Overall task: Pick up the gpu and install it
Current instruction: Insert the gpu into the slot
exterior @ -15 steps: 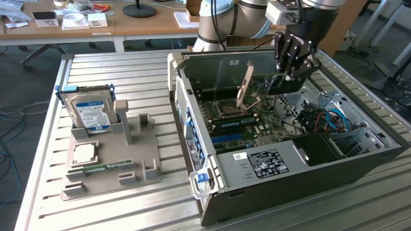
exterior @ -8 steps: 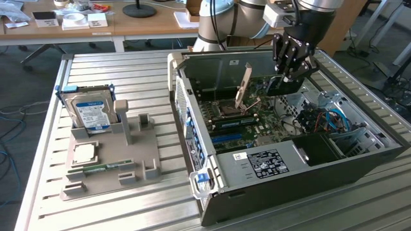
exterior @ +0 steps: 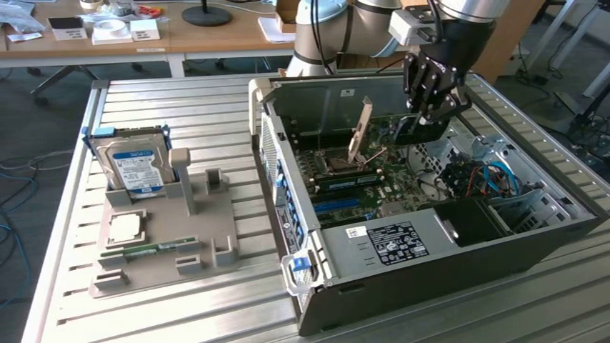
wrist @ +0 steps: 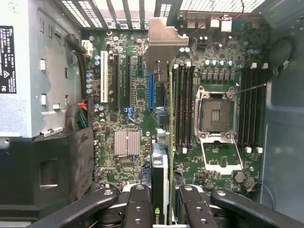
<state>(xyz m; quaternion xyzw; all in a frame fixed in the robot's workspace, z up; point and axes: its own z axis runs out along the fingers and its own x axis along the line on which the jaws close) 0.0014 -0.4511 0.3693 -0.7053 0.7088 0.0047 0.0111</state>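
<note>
You are looking at a grey tray at nine o'clock in the exterior view. It is holding a blue-labelled hard drive, a square chip and a thin green stick. The open computer case is sitting at three o'clock, showing its green board. Your gripper is hanging inside it at one o'clock, its fingers squeezing the gpu. The card is showing you just its thin edge in the wrist view, so you cannot tell whether it is touching a slot. Blue cables are lying near it at four o'clock.
</note>
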